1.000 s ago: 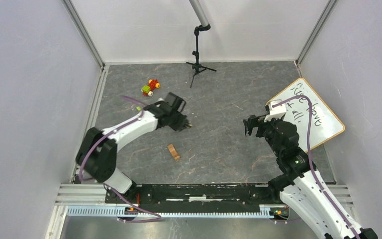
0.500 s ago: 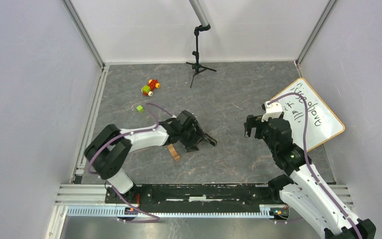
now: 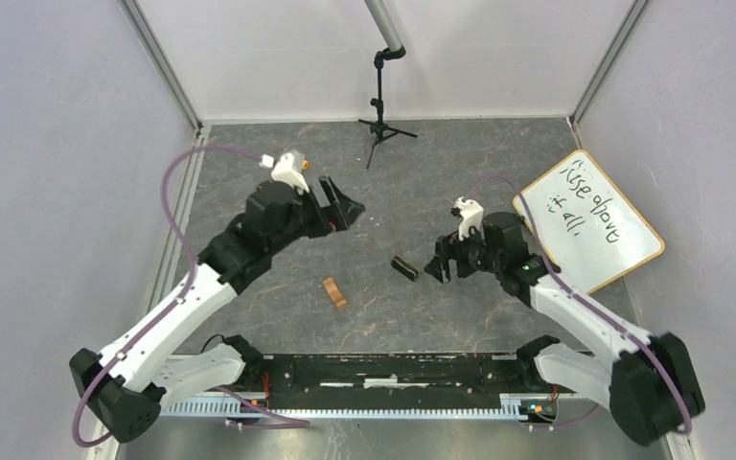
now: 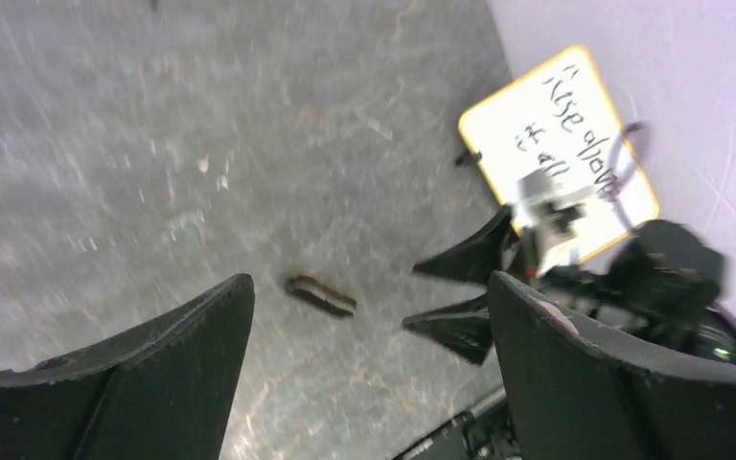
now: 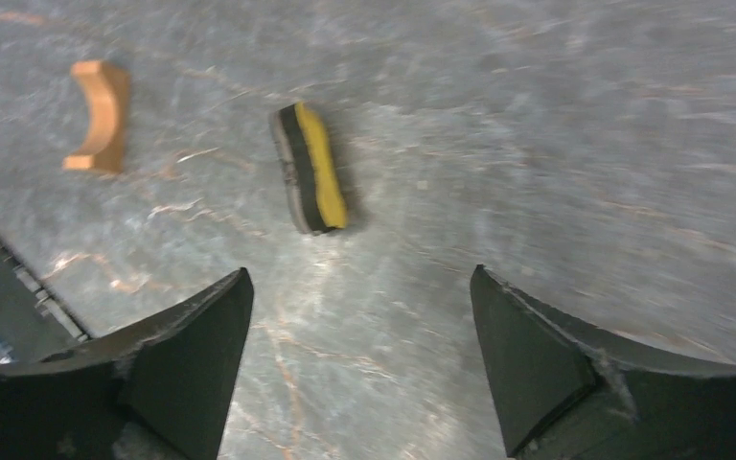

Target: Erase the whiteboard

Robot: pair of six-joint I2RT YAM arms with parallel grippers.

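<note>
Right gripper [image 3: 438, 266] gapes empty just beside the small yellow-and-black eraser block [image 3: 403, 267], so straddle its narrow sides before closing. Left gripper [image 3: 342, 203] is open, empty too; the scribbled white tan-framed whiteboard [image 3: 589, 220] lies at the right wall [image 3: 709, 144].

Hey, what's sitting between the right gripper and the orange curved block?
A black-and-yellow eraser, lying by itself; the right wrist view shows it best.

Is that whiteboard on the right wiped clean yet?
No, the whiteboard has dark handwriting across its upper half in the top view.
</note>
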